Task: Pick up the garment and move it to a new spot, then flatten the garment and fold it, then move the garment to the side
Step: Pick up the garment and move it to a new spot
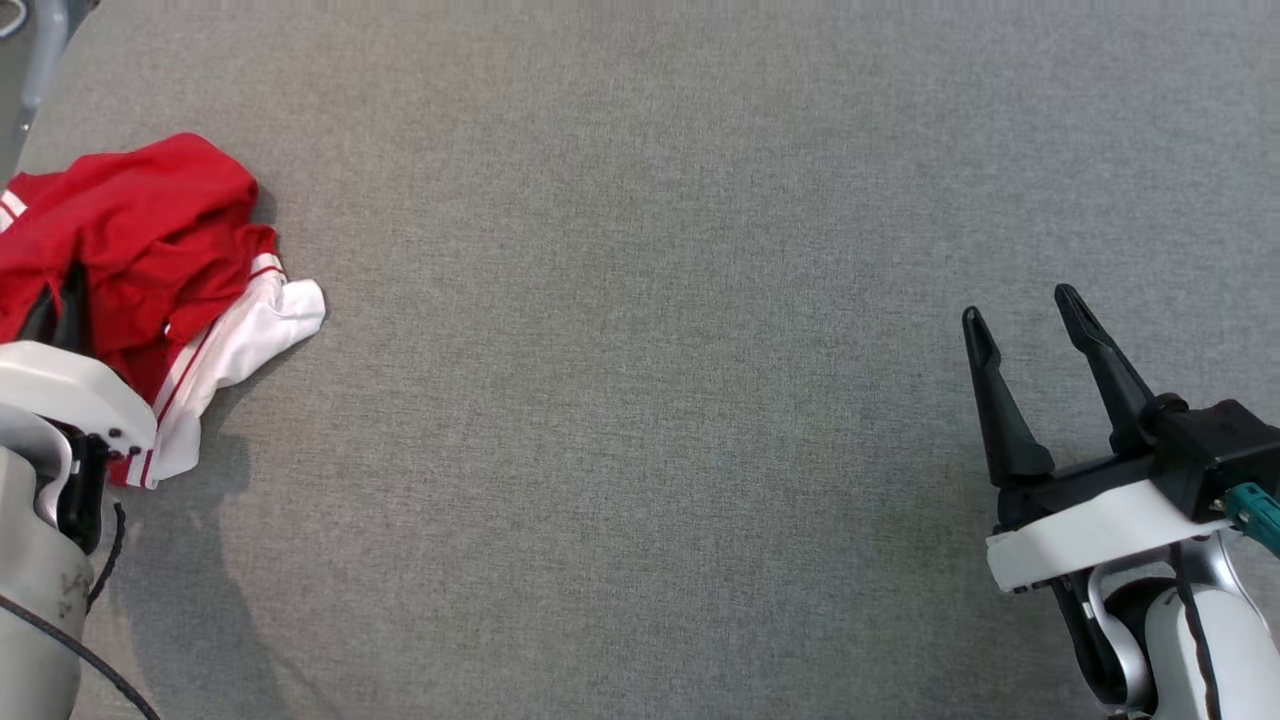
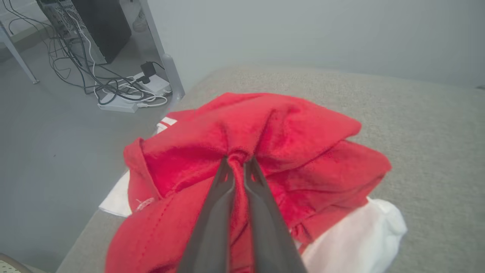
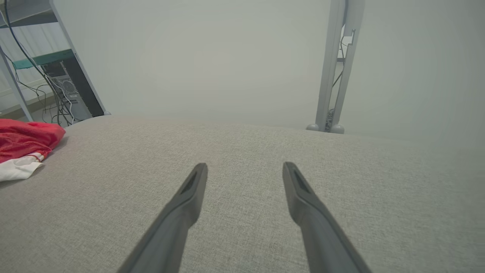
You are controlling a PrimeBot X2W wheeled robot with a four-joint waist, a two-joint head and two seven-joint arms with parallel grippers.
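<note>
Plainly, the garment (image 1: 150, 240) is a crumpled heap of red cloth with white, red-striped panels. It lies at the far left of the grey fabric-covered table (image 1: 640, 300), hard by the table's left edge in the head view. The heap is longer than it is wide. Its long axis runs roughly along that left edge, from the bunched red mass on the far side to the white striped part on the near side, by the robot's pale left forearm. One white lobe sticks out sideways from the middle of the heap, pointing right toward the table's centre. No collar, hem or sleeve can be told apart with certainty, so which end is the top of the garment cannot be said. The left gripper (image 2: 238, 163) has its two dark fingers drawn nearly together on a ridge of the red cloth, which puckers into folds at the fingertips and shows as a thin red strip between the fingers. The right gripper (image 1: 1018, 304) hovers over bare table at the lower right of the head view, well apart from the garment, its fingers spread wide and holding nothing. Beyond the table's edge in the left wrist view, a dark computer tower (image 2: 96, 26), a tangle of cables (image 2: 91, 79) and a white power strip (image 2: 117, 106) sit on the floor.
</note>
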